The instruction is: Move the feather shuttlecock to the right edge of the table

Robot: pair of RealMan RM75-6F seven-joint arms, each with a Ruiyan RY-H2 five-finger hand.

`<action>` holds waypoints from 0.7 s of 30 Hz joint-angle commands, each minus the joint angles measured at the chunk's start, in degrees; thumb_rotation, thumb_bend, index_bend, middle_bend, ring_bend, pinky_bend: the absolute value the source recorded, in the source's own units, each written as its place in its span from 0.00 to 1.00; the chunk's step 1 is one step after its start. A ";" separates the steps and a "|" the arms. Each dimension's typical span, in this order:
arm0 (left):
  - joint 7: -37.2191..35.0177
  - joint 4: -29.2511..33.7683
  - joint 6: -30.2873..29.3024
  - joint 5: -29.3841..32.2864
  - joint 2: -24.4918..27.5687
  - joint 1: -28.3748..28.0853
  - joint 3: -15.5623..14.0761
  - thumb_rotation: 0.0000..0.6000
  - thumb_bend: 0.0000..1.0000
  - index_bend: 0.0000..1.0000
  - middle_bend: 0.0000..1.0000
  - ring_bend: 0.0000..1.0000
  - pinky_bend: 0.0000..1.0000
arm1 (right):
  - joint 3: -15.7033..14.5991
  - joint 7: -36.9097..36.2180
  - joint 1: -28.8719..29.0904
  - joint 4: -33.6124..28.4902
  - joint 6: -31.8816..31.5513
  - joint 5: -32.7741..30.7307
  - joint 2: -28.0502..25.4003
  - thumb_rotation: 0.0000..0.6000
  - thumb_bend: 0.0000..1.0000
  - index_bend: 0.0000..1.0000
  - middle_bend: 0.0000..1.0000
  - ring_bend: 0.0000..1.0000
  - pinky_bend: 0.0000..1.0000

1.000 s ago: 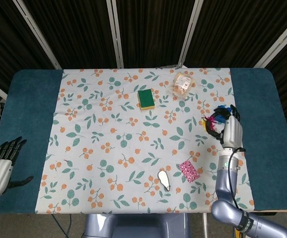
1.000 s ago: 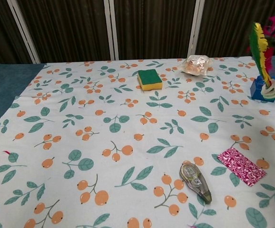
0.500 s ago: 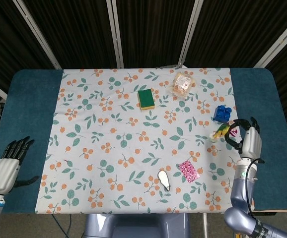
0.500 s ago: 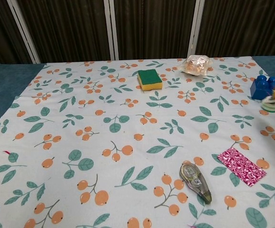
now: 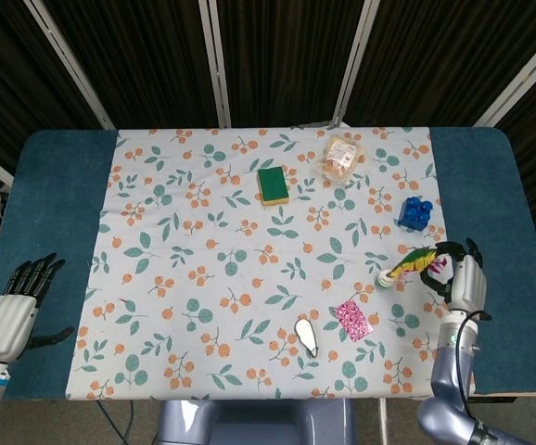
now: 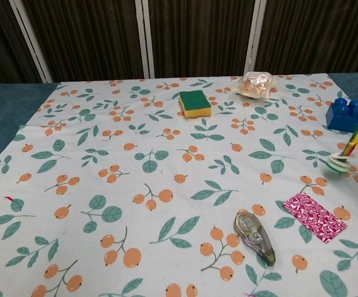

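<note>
The feather shuttlecock (image 5: pixel 407 268) has bright yellow, green and pink feathers and a white round base. My right hand (image 5: pixel 463 278) holds it by the feathers near the right side of the cloth, the base pointing left and low over the table. In the chest view the shuttlecock (image 6: pixel 352 142) leans in from the right edge, its base (image 6: pixel 338 162) just above the cloth; the hand itself is out of that frame. My left hand (image 5: pixel 13 311) hangs open over the table's front left corner, holding nothing.
A blue toy block (image 5: pixel 414 212) stands just behind the shuttlecock. A pink patterned packet (image 5: pixel 352 319) and a correction tape dispenser (image 5: pixel 307 336) lie in front. A green-and-yellow sponge (image 5: pixel 272 184) and a wrapped snack (image 5: pixel 341 156) sit further back. The bare blue table strip (image 5: pixel 495 232) runs along the right.
My right hand carried the shuttlecock from above the blue block toward the front, and lowered it. The blue block, partly hidden before, now shows clearly. The left hand barely shifted.
</note>
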State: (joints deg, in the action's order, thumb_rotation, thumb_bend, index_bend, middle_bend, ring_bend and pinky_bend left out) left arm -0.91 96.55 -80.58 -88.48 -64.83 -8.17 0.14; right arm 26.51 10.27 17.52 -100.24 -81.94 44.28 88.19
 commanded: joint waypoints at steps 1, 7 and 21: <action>-0.01 0.02 -0.04 0.04 0.03 0.02 -0.02 1.00 0.08 0.00 0.00 0.00 0.00 | -0.16 -0.11 0.02 0.13 0.04 -0.01 0.13 1.00 0.42 0.66 0.30 0.00 0.00; -0.13 0.07 -0.10 0.23 0.13 0.04 0.02 1.00 0.08 0.00 0.00 0.00 0.00 | -0.52 -0.43 -0.17 0.35 0.35 -0.51 0.18 1.00 0.42 0.66 0.30 0.00 0.00; -0.14 0.13 -0.15 0.55 0.13 0.01 0.09 1.00 0.08 0.00 0.00 0.00 0.00 | -1.49 -1.13 -0.54 0.92 0.57 -0.29 0.52 1.00 0.42 0.66 0.30 0.00 0.00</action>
State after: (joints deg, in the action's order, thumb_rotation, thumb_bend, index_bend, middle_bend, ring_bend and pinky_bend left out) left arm -1.08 96.69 -80.73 -87.90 -64.69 -8.16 0.24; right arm 25.02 9.15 16.98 -99.31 -81.35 43.96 88.72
